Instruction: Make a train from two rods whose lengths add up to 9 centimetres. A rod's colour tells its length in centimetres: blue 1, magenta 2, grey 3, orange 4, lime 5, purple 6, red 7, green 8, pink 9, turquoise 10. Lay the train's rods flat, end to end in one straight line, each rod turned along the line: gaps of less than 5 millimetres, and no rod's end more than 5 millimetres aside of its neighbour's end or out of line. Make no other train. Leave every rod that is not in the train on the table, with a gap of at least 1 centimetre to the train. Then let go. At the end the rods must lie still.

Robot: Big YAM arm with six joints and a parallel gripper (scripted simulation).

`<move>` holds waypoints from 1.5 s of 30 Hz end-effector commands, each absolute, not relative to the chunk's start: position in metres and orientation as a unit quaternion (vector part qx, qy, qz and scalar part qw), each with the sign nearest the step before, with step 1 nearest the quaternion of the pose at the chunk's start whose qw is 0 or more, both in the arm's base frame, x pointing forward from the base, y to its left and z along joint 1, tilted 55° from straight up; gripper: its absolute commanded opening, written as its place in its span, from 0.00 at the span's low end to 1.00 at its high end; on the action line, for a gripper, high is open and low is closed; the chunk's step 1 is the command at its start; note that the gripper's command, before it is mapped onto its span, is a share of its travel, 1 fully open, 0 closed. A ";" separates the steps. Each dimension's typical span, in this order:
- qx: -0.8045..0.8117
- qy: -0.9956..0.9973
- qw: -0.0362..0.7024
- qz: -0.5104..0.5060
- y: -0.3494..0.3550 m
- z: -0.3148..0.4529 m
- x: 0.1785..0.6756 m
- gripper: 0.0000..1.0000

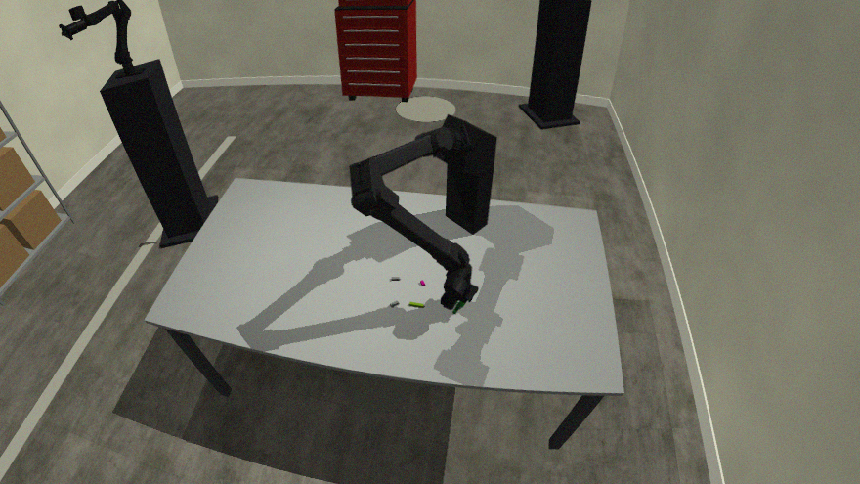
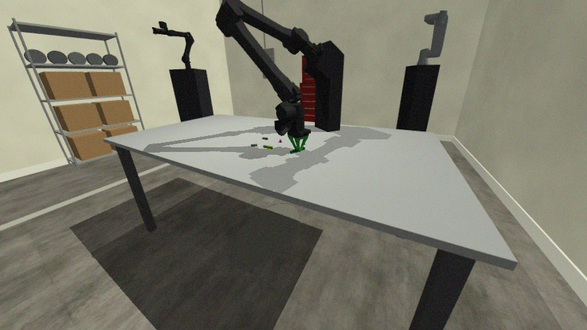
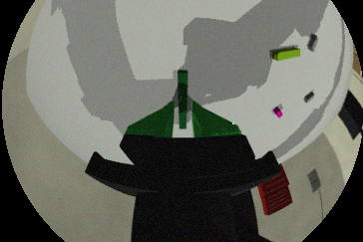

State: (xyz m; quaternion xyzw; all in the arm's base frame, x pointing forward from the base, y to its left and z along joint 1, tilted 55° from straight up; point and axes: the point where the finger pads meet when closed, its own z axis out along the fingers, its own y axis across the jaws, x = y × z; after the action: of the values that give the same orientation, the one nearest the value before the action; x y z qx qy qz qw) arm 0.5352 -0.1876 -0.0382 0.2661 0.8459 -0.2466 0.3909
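On the table (image 1: 291, 231) (image 2: 411, 179) (image 3: 150, 34), no train is made yet. Our hand (image 1: 457, 305) (image 2: 297, 149) (image 3: 182, 105) has its fingers slightly apart, around the green rod (image 1: 456, 308) (image 2: 293, 151) (image 3: 182, 76). The lime rod (image 1: 416, 305) (image 2: 267, 147) (image 3: 287, 54), two grey and the magenta rod (image 1: 422, 283) (image 2: 280, 141) (image 3: 278, 113) lie separately; the needed blue we cannot see.
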 end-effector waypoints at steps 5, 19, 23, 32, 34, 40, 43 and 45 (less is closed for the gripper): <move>0.267 0.843 0.396 -0.248 -0.192 -0.036 0.535 0.23; 0.267 0.843 0.396 -0.248 -0.192 -0.036 0.535 0.23; 0.267 0.843 0.396 -0.248 -0.192 -0.036 0.535 0.23; 0.267 0.843 0.396 -0.248 -0.192 -0.036 0.535 0.23; 0.267 0.843 0.396 -0.248 -0.192 -0.036 0.535 0.23; 0.268 0.843 0.396 -0.248 -0.192 -0.036 0.535 0.04; 0.268 0.843 0.396 -0.248 -0.192 -0.036 0.535 0.04; 0.268 0.843 0.396 -0.248 -0.192 -0.036 0.535 0.04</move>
State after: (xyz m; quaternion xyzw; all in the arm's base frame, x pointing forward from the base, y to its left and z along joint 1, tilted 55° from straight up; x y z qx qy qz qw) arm 0.5351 -0.1877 -0.0383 0.2661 0.8460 -0.2466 0.3907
